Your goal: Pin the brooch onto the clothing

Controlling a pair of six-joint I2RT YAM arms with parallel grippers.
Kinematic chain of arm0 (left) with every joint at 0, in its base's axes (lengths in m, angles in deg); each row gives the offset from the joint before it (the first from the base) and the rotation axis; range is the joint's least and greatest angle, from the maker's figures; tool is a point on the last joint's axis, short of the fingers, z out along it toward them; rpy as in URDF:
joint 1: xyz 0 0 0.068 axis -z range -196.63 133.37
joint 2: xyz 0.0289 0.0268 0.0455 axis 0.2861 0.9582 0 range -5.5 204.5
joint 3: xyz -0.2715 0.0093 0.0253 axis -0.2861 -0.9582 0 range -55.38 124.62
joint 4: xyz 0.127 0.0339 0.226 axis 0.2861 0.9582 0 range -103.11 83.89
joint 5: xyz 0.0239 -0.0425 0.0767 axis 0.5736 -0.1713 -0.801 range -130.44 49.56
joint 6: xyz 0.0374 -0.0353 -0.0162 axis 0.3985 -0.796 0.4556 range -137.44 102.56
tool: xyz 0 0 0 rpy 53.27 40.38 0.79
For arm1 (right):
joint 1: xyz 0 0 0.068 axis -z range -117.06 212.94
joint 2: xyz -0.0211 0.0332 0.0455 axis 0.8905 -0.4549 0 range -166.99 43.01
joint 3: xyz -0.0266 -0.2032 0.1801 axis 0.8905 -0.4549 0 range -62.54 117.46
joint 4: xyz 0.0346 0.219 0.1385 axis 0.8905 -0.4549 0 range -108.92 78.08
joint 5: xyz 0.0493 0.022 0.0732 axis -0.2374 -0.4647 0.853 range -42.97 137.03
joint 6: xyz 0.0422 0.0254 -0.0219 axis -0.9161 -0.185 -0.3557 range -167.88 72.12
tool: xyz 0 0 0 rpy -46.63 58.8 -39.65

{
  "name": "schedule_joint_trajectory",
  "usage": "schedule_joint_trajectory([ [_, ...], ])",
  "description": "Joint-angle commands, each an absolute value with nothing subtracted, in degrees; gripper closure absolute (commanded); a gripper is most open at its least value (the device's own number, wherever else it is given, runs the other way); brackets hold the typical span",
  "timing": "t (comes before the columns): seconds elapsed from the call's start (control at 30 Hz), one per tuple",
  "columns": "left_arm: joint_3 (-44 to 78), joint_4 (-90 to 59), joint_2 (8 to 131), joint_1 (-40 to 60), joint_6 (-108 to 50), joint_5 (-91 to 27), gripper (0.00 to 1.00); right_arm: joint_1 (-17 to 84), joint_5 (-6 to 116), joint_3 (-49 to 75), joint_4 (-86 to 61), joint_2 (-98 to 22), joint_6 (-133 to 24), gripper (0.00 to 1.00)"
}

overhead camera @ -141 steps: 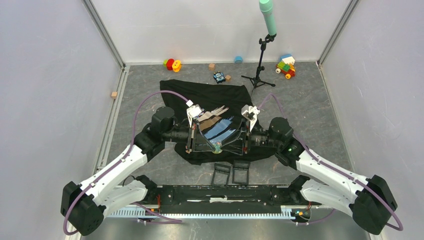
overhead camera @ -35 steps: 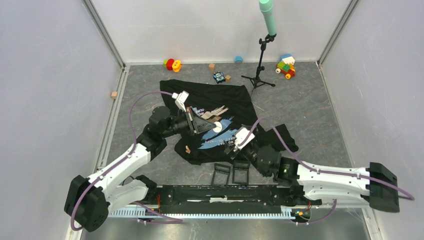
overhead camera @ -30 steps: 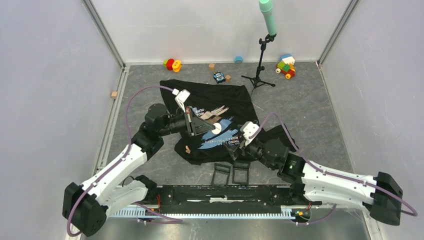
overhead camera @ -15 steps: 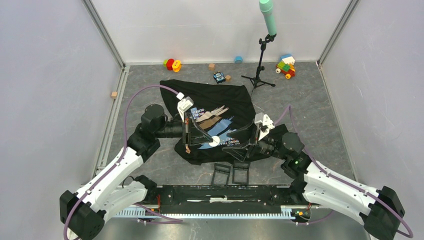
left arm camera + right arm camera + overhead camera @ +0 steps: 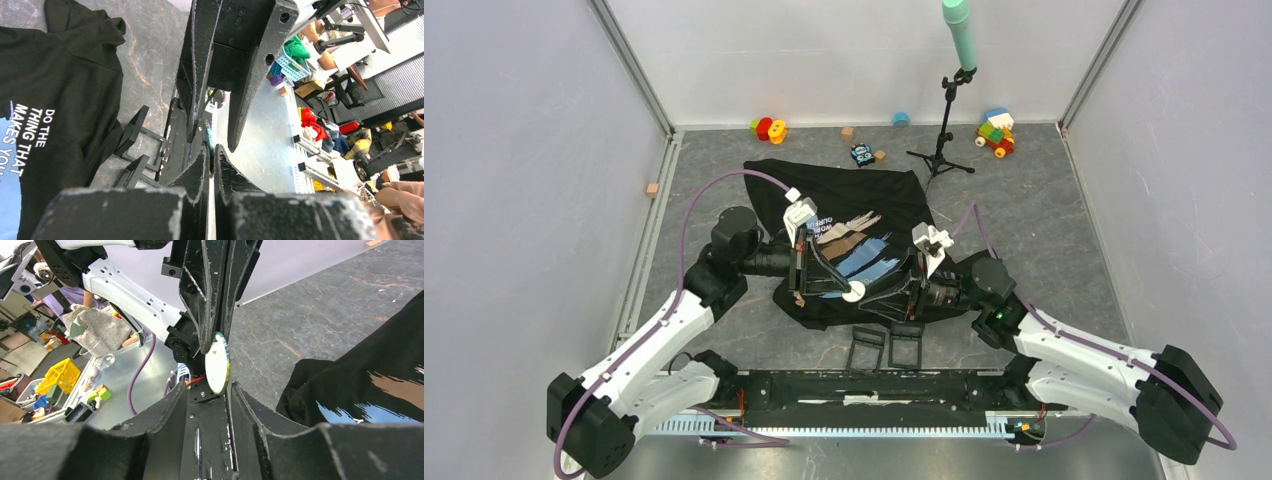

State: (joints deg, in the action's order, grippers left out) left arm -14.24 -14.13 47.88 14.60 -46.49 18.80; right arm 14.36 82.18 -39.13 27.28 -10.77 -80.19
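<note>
The clothing (image 5: 864,190), a black T-shirt with blue and tan print, lies rumpled mid-table; it also shows as T-shirt (image 5: 60,100) and T-shirt (image 5: 360,380). My left gripper (image 5: 848,289) is shut on the brooch (image 5: 854,292), a round white disc held above the shirt's front hem. In the right wrist view the brooch (image 5: 217,364) hangs edge-on from the left gripper's fingers (image 5: 210,295). My right gripper (image 5: 209,386) faces it, open, with the disc's lower edge between its tips and near the right finger. In the left wrist view the left gripper (image 5: 211,150) pinches the thin brooch (image 5: 207,136).
A microphone stand (image 5: 944,150) rises behind the shirt. Toys (image 5: 768,129) and a toy car (image 5: 996,132) sit along the back wall, with small blocks (image 5: 653,189) scattered about. Two black frames (image 5: 886,346) lie just in front of the shirt.
My right arm swung up from the shirt's front right to face the left gripper, its jaws narrowing around the brooch. The left gripper carried the brooch slightly toward the front.
</note>
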Motion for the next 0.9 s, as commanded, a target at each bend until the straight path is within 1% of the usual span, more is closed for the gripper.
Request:
schedule_joint_trajectory([
  [0.0, -14.38, -17.31, 48.1, 14.84, -46.31, 22.36, 0.98, 14.71, 83.29, -36.27, 31.68, -11.35, -82.53, 0.59],
  [0.33, -14.71, -17.6, 48.99, 16.41, -46.6, 23.66, 0.98, 14.82, 83.06, -36.18, 34.02, -13.61, -85.21, 0.79],
  [0.43, -14.86, -17.57, 49.11, 16.67, -46.49, 23.63, 0.98, 14.83, 83.15, -36.09, 34.14, -14.26, -85.58, 0.87],
  [0.53, -14.86, -17.6, 49.12, 16.82, -46.59, 23.41, 0.98, 14.8, 82.33, -36.33, 33.17, -14.45, -85.34, 1.0],
  [0.57, -14.84, -17.6, 49.25, 16.86, -46.64, 23.29, 0.96, 14.86, 81.84, -36.35, 32.64, -14.41, -85.19, 1.0],
  [0.6, -14.8, -17.6, 49.38, 16.86, -46.81, 23.12, 0.89, 14.81, 81.17, -36.44, 31.91, -14.45, -85.01, 1.0],
  [0.63, -14.9, -17.6, 49.46, 16.86, -46.92, 22.96, 0.79, 14.85, 80.44, -36.52, 31.26, -14.28, -84.81, 1.0],
  [0.73, -14.87, -17.6, 49.85, 16.86, -47.05, 22.76, 0.61, 14.88, 78.79, -36.78, 29.94, -13.89, -84.29, 1.0],
  [0.77, -14.93, -17.37, 49.95, 16.86, -46.97, 22.44, 0.51, 14.9, 78.4, -36.87, 29.79, -13.78, -84.26, 1.0],
  [0.87, -14.52, -15.46, 49.96, 16.86, -45.48, 21.72, 0.36, 15.03, 77.39, -36.97, 29.07, -13.36, -83.93, 1.0],
])
